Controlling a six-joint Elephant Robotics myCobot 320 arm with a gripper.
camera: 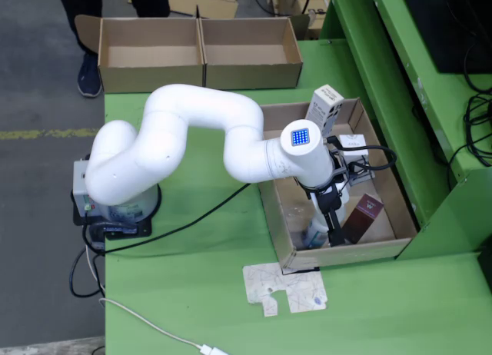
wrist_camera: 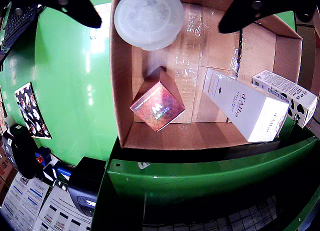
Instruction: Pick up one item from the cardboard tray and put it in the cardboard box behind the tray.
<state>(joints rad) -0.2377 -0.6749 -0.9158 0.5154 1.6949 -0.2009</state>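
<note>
We hold our gripper (wrist_camera: 157, 11) wide open and empty over the cardboard tray (wrist_camera: 122, 91), above a round frosted lid (wrist_camera: 149, 18) at top centre; the maroon box (wrist_camera: 157, 106) lies mid-frame; we judge the curved lid could slip between closing fingers.

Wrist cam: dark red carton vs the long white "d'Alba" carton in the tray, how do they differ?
The dark red glossy carton is an upright oblong, taller than it is wide; the long white "d'Alba" carton is a slim oblong. The red carton sits in the tray's lower left part with a corner toward the camera; the white carton slants toward the right wall. The red carton shows a pale logo mark, the white carton dark lettering. Both are closed retail cartons in the brown cardboard tray.
</note>
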